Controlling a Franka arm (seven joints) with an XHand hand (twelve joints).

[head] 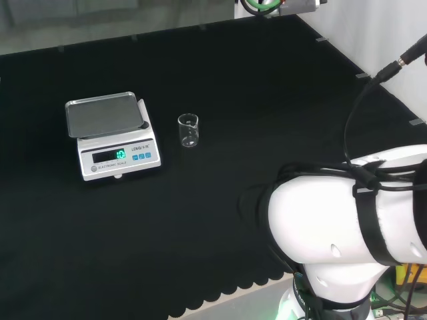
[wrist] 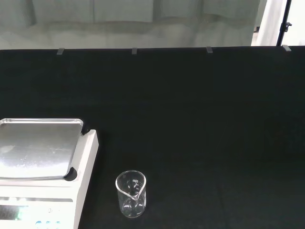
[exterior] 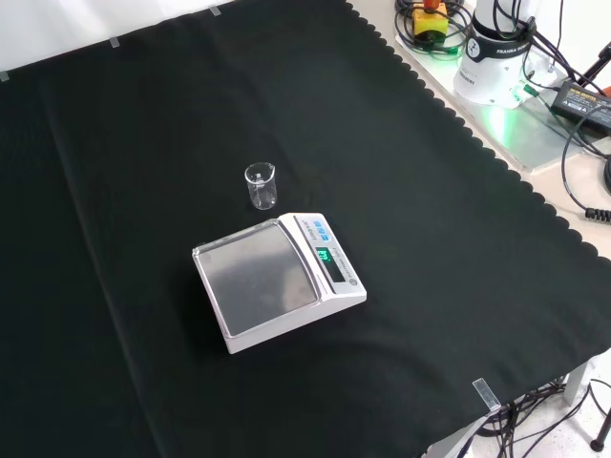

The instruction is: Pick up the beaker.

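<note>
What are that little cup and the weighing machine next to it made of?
The beaker looks like clear glass, possibly plastic: the cloth shows through it. The scale seems to have a white plastic body under a dull grey, brushed-metal-looking pan.

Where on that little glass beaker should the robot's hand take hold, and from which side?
Probably round the beaker's straight wall, about mid-height. It stands upright on the cloth, and the scale sits at its left in the head view, so coming from the open right looks safest, fingers clear of the pouring lip.
</note>
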